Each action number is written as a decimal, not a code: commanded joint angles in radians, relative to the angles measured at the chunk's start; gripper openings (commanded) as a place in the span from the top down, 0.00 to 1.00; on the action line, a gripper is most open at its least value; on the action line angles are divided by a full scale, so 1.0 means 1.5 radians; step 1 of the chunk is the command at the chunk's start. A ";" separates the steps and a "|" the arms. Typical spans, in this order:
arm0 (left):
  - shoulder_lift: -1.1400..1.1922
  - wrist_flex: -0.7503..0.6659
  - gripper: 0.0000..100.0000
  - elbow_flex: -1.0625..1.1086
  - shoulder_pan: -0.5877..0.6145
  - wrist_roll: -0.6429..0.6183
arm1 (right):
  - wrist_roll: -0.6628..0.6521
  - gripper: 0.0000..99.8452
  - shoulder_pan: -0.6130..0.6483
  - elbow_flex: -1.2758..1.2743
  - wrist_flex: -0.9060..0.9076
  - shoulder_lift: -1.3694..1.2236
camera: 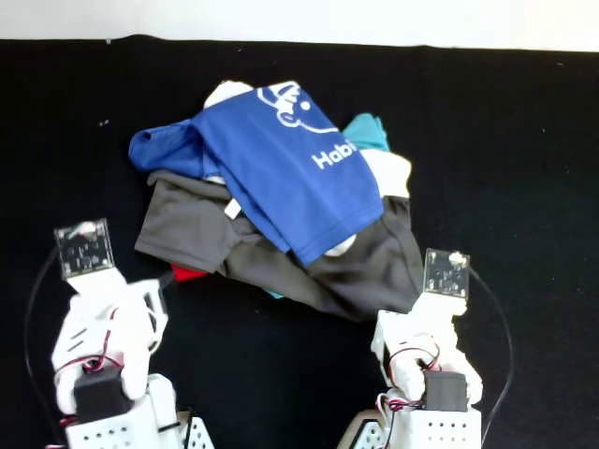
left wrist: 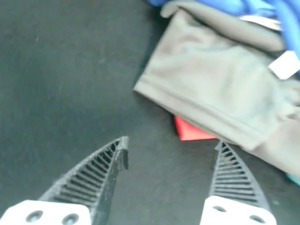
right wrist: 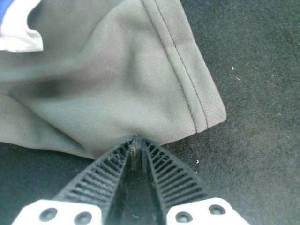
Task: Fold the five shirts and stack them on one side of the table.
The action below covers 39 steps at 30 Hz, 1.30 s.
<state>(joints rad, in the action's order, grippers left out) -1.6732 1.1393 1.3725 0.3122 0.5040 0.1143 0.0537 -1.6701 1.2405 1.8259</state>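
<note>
— Right end effector is resting its closed fingers against the hem of the dark grey shirt, just beside that shirt's stitched corner, and the cloth is puckering toward the tips.

— And the left end effector?

— It is hanging released, jaws spread wide, over the bare black surface, near the dark grey shirt's sleeve hem but apart from it. A corner of the red shirt is peeking out from under that hem, close to one fingertip.

— Where are the shirts lying?

— All five are lying crumpled in one loose heap at the middle of the surface. The blue shirt is sprawling on top, print upward. The white shirt is showing at the blue one's right edge, and the teal shirt is poking out on the far side.

— What is standing in the way?

— The blue shirt is lying across much of the dark grey one that the right end effector is touching (a white tag is sticking out where the two overlap). The red and teal shirts are lying mostly buried underneath. Both arms are sitting at the near edge, one on each side of the heap.
</note>
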 commanded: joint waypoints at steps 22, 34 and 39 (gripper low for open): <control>1.417 0.084 0.61 -1.131 -0.235 -0.333 | -0.007 0.99 0.006 -0.093 0.004 0.005; 1.797 0.365 0.91 -1.503 -0.150 -0.263 | -0.007 0.99 0.006 -0.093 0.004 0.005; 1.856 0.414 1.00 -1.597 -0.044 -0.263 | -0.007 0.99 0.006 -0.093 0.004 0.005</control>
<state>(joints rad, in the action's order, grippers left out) 1.0625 1.7116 -0.9812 0.1112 0.0898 0.1143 0.0537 -1.6701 1.2405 1.8259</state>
